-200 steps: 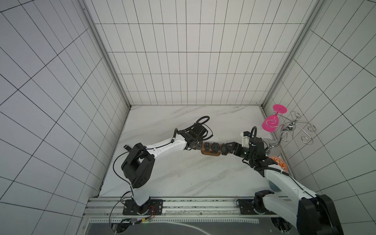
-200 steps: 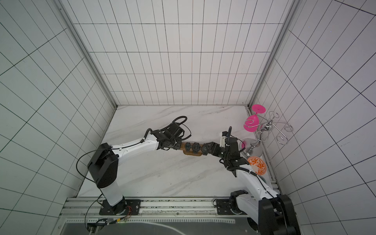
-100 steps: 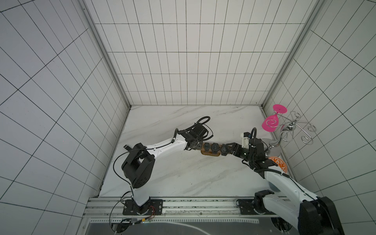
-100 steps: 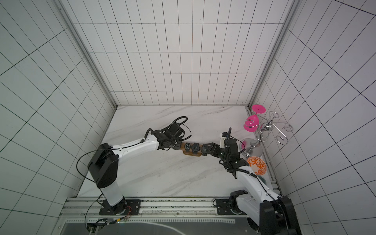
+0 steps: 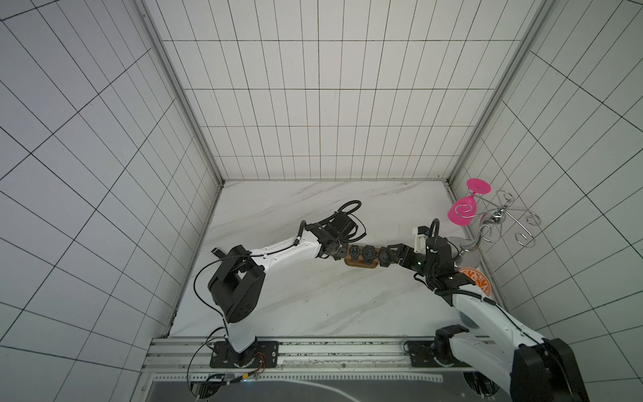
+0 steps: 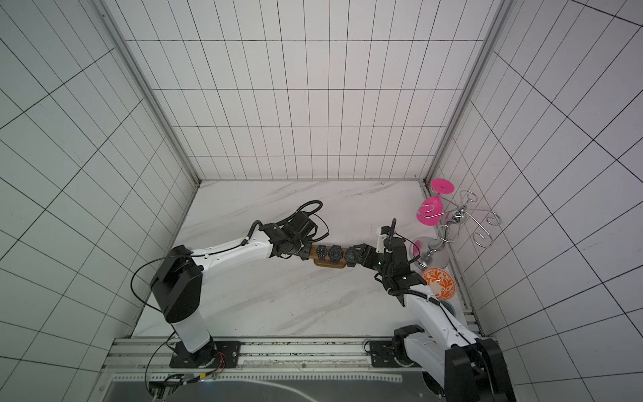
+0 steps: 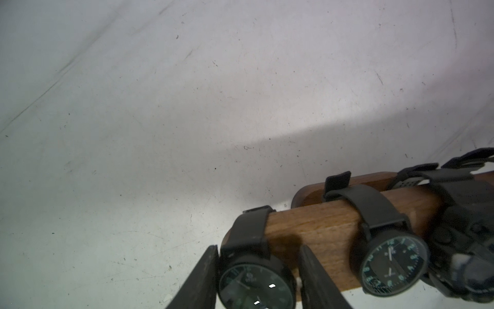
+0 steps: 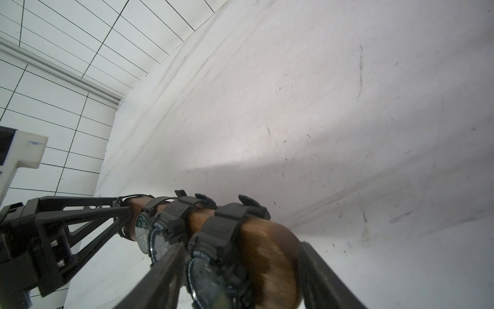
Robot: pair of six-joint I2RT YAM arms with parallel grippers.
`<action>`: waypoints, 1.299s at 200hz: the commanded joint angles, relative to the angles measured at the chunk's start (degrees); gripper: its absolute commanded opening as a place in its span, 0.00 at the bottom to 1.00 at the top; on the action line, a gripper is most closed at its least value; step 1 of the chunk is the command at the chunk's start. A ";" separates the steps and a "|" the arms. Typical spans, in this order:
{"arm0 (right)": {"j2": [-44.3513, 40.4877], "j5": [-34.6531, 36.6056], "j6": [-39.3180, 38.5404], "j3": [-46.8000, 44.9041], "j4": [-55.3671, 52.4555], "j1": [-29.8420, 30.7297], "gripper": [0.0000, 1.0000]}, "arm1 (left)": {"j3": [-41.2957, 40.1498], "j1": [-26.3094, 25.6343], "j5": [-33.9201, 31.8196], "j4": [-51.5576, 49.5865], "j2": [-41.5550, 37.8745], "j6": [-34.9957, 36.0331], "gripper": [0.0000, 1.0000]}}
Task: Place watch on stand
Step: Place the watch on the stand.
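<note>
White tiled walls (image 5: 313,104) close in a pale marble-patterned table (image 5: 313,313), seen from above in both top views. The left arm (image 5: 285,255) enters from the lower left of the frame and the right arm (image 5: 494,315) from the lower right corner; they meet right of centre. At the right edge stands a wire rack (image 5: 501,222) with a pink glass (image 5: 461,212) hung on it, and just below it an orange-patterned bowl (image 5: 476,280). Between the arms the stand (image 5: 362,273), a brown wooden bar on a shorter base, rests on the table. The watch (image 7: 254,283) sits at the bar's end nearest the left arm, its strap wrapped round the wood; it is hidden under the arm in the top views and plain in the left wrist view. The left gripper (image 7: 258,247) straddles its case, and its fingers (image 7: 205,275) lie against or just beside it; whether they pinch or have let go cannot be told. Three other watches (image 7: 393,264) ring the bar farther along. The right gripper (image 8: 240,244) brackets the last of these and the bar's opposite end, jaws wide apart; whether it grips cannot be told. Judged from the view, the watch is light, with a hard case, a scratchable face and a soft strap that bends; it is best held by the case sides. The stand looks light enough to slide or tip.
</note>
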 commanded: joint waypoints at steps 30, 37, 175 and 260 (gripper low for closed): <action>-1.07 -0.42 0.86 -2.67 0.43 0.78 0.68 | 0.66 -1.08 2.91 1.78 -2.15 -1.26 0.47; -1.02 -0.33 0.82 -2.61 0.48 0.83 0.68 | 0.66 -1.07 2.99 1.79 -2.37 -1.22 0.47; -1.42 0.16 0.55 -2.26 0.01 0.89 0.68 | 1.77 -1.47 5.32 2.92 -0.73 -1.14 0.38; -2.16 0.98 0.09 -1.99 -0.76 0.91 0.69 | 3.55 -1.99 4.97 2.64 0.89 -0.97 0.38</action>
